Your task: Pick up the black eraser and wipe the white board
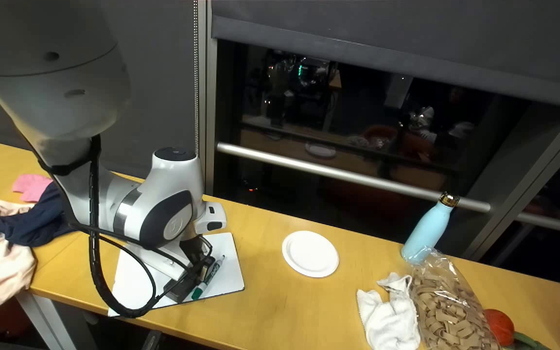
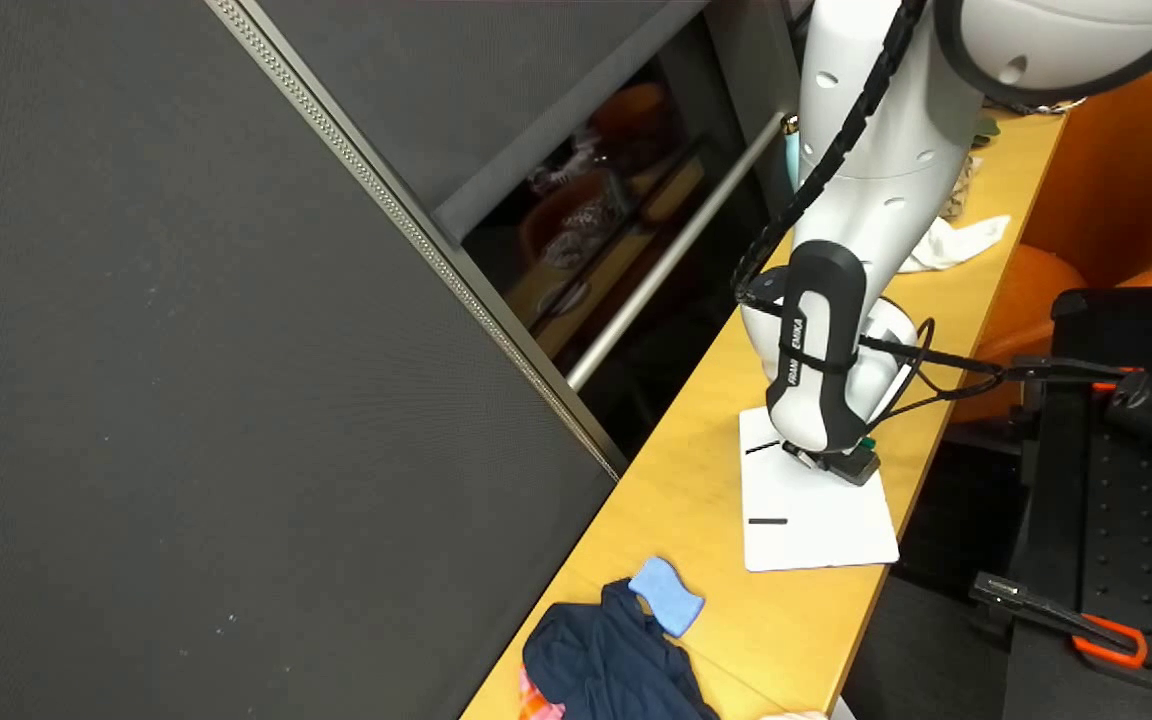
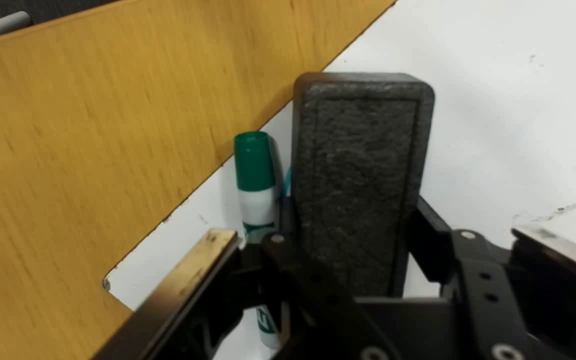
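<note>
The black eraser [image 1: 181, 288] is a dark block over the white board [image 1: 230, 267], near its front edge. It also shows in an exterior view [image 2: 856, 466] and fills the middle of the wrist view [image 3: 360, 165]. My gripper [image 3: 352, 220] has a finger against each long side of the eraser and looks shut on it. I cannot tell whether the eraser touches the board. A green-capped marker [image 3: 255, 170] lies on the board close beside the left finger. Two short black lines [image 2: 768, 521] mark the board. The arm hides part of the board and gripper.
A white plate [image 1: 310, 253], a blue bottle [image 1: 428, 233], a white cloth [image 1: 389, 316] and a bag of brown strips [image 1: 450, 306] stand along the table. Dark clothing [image 2: 616, 660] and a blue pad [image 2: 667, 597] lie at the other end. The window bar [image 1: 353, 177] runs behind.
</note>
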